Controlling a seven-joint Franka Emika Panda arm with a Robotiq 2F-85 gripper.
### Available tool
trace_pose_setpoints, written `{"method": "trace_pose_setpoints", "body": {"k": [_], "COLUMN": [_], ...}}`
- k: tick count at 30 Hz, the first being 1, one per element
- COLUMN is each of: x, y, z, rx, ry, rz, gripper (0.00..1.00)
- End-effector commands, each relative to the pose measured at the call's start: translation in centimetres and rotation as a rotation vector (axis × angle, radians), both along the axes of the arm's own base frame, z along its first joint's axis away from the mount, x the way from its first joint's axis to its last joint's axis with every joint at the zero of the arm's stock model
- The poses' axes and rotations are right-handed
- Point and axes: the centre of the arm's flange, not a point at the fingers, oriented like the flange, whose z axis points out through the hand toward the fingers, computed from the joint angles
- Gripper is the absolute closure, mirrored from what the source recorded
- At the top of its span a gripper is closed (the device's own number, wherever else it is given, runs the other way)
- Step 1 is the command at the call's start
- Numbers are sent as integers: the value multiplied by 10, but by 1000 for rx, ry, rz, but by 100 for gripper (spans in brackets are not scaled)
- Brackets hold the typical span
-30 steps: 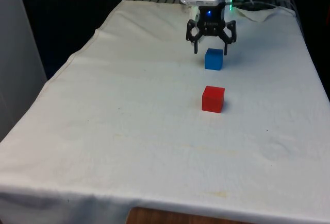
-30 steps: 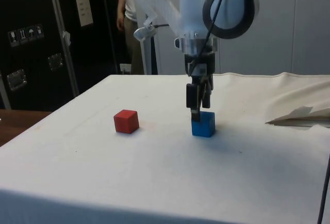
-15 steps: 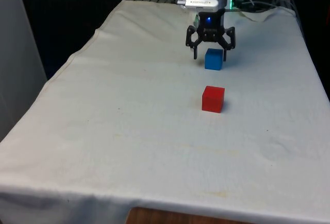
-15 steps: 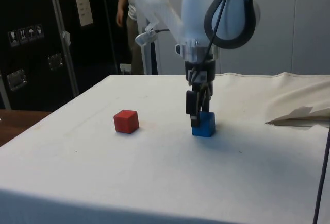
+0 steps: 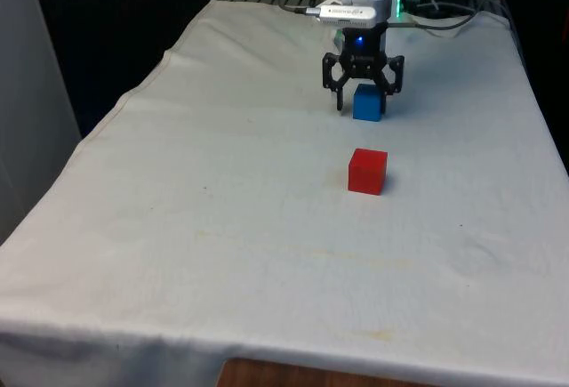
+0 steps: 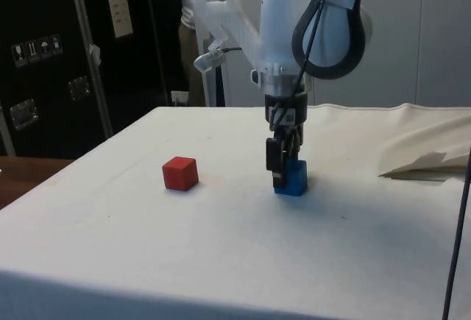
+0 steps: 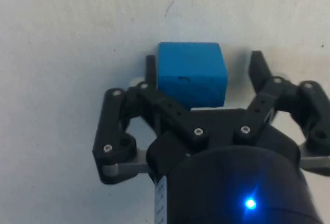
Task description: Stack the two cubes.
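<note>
The red cube (image 5: 367,171) sits right of centre in the front view, on the white tabletop (image 5: 222,227), apart from everything else. Farther back, in the upper middle of the frame, the blue cube (image 5: 367,105) rests on the cloth between the spread fingers of the tool (image 5: 363,102), not yet gripped, one finger (image 7: 150,71) touching its side.

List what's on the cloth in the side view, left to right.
Small red cube → black two-finger gripper, down around the next item → small blue cube → crumpled fold of white cloth at the table's edge.
</note>
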Motion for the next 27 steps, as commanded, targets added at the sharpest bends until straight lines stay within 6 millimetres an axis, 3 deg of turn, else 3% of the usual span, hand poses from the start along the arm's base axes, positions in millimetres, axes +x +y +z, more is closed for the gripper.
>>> {"method": "trace_pose_setpoints", "body": {"k": [1, 2, 3, 6, 14, 20, 27], "x": [0, 0, 0, 0, 0, 4, 6], "y": [0, 1, 1, 1, 0, 0, 0], "z": [0, 2, 2, 2, 2, 12, 39], "rx": [0, 7, 5, 5, 3, 5, 13], "ry": [0, -2, -2, -1, -1, -9, 1], "rz": [0, -1, -1, -1, -1, -1, 1], "gripper": [43, 43, 66, 98, 100, 100, 100]}}
